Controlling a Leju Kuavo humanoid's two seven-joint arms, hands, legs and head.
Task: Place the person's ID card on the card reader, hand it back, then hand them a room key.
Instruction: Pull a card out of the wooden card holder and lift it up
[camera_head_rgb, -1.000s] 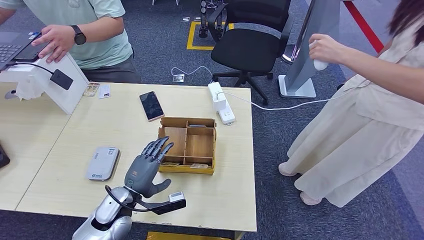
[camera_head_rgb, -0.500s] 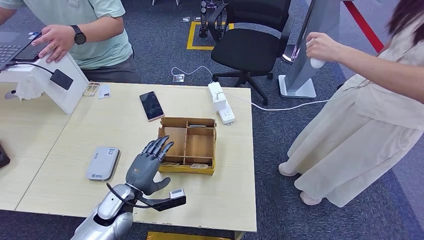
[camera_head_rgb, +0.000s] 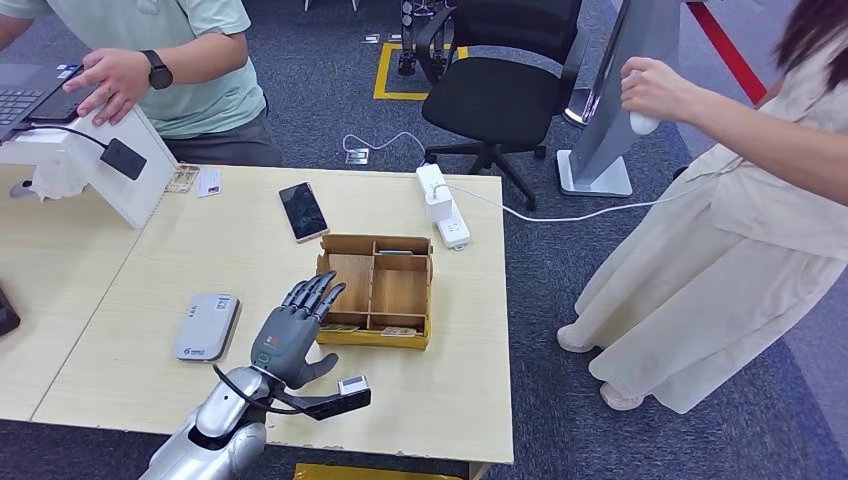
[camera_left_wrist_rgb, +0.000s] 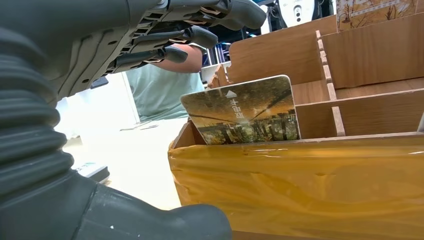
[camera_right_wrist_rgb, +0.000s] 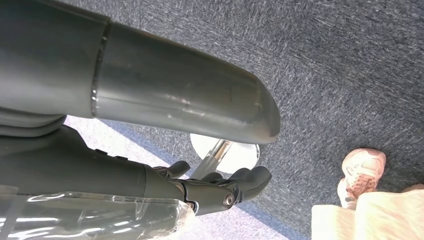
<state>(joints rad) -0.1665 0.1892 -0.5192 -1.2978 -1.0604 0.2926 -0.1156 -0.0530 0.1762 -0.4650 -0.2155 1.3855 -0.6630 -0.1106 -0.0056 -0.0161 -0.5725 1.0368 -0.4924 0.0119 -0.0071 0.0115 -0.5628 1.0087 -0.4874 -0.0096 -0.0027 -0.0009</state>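
Observation:
My left hand hovers over the table with its fingers spread and nothing in it, fingertips at the near left corner of the wooden divider box. A printed room key card stands in the box's front compartment, just beyond the fingers. The grey card reader lies on the table left of the hand. Two small cards lie at the table's far left edge. My right hand hangs over the carpet, fingers loosely extended and holding nothing.
A phone and a white power strip lie beyond the box. A seated person is behind the table at a laptop. A standing person is at the right beside a grey screen stand. An office chair stands behind.
My left hand has barely shifted beside the box. The standing person's hand has moved slightly up the screen stand.

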